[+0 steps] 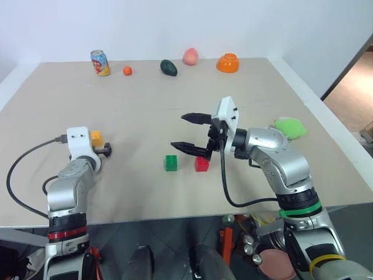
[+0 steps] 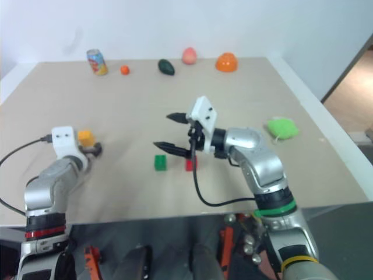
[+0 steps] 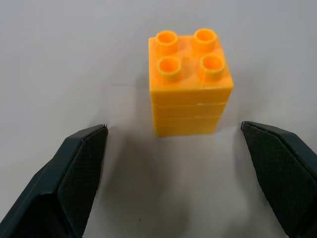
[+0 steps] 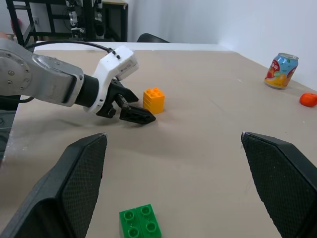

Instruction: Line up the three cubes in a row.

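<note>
A broad beige table (image 1: 175,198) with pale raised edging stands against a plain white wall (image 1: 175,23). To the right, past the table's edge, a dark doorframe (image 1: 349,64) opens onto a light wooden floor (image 1: 355,99). A black metal rack (image 4: 64,20) stands beyond the table's left side. Lighting is even and diffuse.

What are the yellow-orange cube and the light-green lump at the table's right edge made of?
Yellow-orange cube: moulded hard plastic by the look, semi-gloss, with crisp studs and faint seams across its side. Light-green lump: probably plush fabric, matte, with a fuzzy outline.
</note>
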Available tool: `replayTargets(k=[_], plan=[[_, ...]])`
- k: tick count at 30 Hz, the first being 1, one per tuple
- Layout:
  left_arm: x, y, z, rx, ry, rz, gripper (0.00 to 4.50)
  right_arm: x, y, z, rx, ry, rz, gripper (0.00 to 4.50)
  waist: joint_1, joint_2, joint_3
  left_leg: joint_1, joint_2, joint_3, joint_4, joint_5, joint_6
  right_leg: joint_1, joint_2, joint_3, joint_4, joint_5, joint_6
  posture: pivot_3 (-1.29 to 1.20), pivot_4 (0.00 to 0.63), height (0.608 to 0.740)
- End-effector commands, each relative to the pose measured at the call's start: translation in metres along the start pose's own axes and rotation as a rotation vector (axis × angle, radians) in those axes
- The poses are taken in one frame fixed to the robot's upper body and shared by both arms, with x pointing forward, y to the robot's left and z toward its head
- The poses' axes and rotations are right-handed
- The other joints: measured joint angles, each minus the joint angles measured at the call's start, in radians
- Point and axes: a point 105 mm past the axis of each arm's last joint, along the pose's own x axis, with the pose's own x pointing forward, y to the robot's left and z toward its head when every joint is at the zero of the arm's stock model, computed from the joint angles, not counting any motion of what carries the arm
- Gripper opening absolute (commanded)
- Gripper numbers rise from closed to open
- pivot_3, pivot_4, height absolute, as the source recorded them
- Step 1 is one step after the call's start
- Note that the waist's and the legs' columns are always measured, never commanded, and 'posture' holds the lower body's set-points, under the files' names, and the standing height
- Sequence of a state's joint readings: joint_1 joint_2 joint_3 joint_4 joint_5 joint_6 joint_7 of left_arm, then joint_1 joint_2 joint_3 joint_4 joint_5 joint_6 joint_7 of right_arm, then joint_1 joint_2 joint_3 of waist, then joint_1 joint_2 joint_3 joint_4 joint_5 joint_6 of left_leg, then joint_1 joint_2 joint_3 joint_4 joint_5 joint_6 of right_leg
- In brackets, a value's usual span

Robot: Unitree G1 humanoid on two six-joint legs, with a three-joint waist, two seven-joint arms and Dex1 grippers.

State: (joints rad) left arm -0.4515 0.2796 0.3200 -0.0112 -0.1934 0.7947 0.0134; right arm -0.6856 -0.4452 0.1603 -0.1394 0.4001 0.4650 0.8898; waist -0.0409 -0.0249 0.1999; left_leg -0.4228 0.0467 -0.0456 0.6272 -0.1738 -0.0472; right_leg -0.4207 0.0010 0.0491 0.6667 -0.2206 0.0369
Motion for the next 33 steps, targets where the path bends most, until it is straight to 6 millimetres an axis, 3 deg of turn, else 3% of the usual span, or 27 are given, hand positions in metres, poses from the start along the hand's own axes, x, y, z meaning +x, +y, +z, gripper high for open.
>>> replayTargets(k=[1,7,10,17,24,28,31,33], plan=[[0.005,-0.007,0.015,0.005,-0.049,-0.011,4.47,-0.004,0.001,0.014,-0.040,-0.034,-0.008,4.50,0.000,0.000,0.000,0.000,0.000,0.000,0.000,0.000,0.000,0.000,0.000,0.000,0.000,0.000,0.000,0.00,0.150,0.738],[0.014,-0.018,0.021,0.013,-0.062,-0.034,4.47,-0.006,0.000,0.013,-0.040,-0.028,-0.017,4.50,-0.002,0.000,0.000,0.000,0.000,0.000,0.000,0.001,-0.001,0.000,0.000,0.001,0.000,0.001,0.001,0.00,0.150,0.738],[0.012,-0.018,0.020,0.006,-0.061,-0.032,3.73,-0.006,-0.001,0.012,-0.040,-0.024,-0.020,4.50,-0.002,0.000,0.000,0.000,0.000,0.001,-0.001,0.000,-0.001,-0.001,0.000,0.001,0.000,0.001,0.001,0.00,0.150,0.738],[0.009,-0.014,0.013,-0.002,-0.047,-0.015,1.33,-0.006,-0.001,0.010,-0.035,-0.020,-0.020,4.50,-0.003,0.000,0.000,0.000,0.000,0.001,-0.002,0.000,-0.001,-0.001,0.000,0.001,0.000,0.001,0.001,0.00,0.150,0.738],[0.012,-0.010,0.015,0.021,-0.046,-0.002,1.33,-0.010,0.001,0.010,-0.032,-0.015,-0.029,4.50,-0.003,0.000,0.000,0.000,0.000,0.001,-0.002,0.000,-0.001,-0.001,0.000,0.001,0.000,0.001,0.001,0.00,0.150,0.738],[0.018,-0.044,0.039,0.089,-0.161,-0.219,1.33,-0.025,0.011,0.016,-0.011,-0.022,-0.029,4.50,0.005,0.000,0.000,0.000,0.000,0.000,-0.002,0.001,-0.001,-0.001,0.000,0.001,0.000,0.001,0.001,0.00,0.150,0.738],[0.012,-0.087,0.060,0.124,-0.249,-0.548,1.33,-0.044,0.028,0.014,0.012,0.007,-0.003,4.50,0.018,0.000,0.000,-0.001,-0.001,0.000,-0.002,0.001,-0.001,-0.001,0.000,0.000,-0.001,0.001,0.001,0.00,0.150,0.738],[-0.004,-0.111,0.065,0.120,-0.262,-0.835,1.33,-0.057,0.041,0.013,0.021,0.034,0.009,4.50,0.022,0.000,0.000,-0.003,-0.001,0.001,-0.001,0.001,-0.001,-0.002,-0.001,0.000,-0.002,0.000,0.001,0.00,0.150,0.738]])
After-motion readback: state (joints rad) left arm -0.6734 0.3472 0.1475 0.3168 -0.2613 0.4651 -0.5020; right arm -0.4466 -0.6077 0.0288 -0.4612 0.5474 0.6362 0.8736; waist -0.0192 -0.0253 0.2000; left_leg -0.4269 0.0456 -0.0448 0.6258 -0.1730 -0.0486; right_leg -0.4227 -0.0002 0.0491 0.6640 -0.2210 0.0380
